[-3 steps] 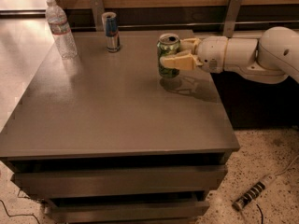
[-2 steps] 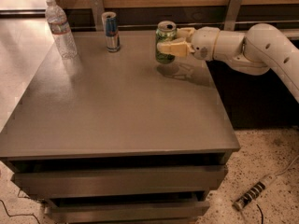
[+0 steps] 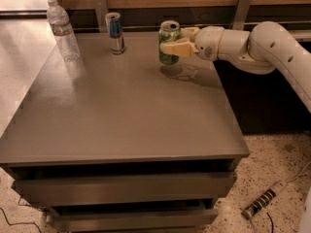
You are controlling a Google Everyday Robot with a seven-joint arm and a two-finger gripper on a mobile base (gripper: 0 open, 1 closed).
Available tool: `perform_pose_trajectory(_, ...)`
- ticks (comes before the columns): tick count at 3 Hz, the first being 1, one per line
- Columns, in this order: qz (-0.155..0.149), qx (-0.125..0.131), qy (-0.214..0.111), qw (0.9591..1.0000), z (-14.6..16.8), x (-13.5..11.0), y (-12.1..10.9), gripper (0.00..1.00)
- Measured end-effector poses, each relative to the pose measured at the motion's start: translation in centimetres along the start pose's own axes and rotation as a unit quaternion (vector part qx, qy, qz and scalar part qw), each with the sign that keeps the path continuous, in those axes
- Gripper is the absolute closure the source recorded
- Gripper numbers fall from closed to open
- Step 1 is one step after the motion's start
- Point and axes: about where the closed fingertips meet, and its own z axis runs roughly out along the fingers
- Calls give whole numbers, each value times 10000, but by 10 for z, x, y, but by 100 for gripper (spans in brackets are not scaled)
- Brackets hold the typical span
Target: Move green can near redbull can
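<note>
The green can [image 3: 169, 43] has pale markings and a silver top. My gripper [image 3: 176, 41] is shut on it from the right, with cream fingers [image 3: 177, 47] around its body, and holds it just above the grey table [image 3: 126, 110] near the back. The redbull can [image 3: 115, 33], slim, blue and silver, stands upright at the table's back edge, to the left of the green can with a gap between them. My white arm [image 3: 252, 45] reaches in from the right.
A clear plastic water bottle [image 3: 63, 29] stands at the table's back left corner. A wooden wall with metal brackets [image 3: 243, 8] runs behind the table. A power strip [image 3: 262, 205] lies on the speckled floor at lower right.
My gripper has carried the green can back and to the left, closer to the redbull can. The other objects have not moved.
</note>
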Motion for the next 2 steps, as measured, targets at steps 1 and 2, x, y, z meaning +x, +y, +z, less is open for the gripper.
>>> perform_pose_trajectory(1,64,-182,103,9998,32,3,-7,100)
perform_pose_trajectory(2,177,-357,186,9990,61,10,-9,100)
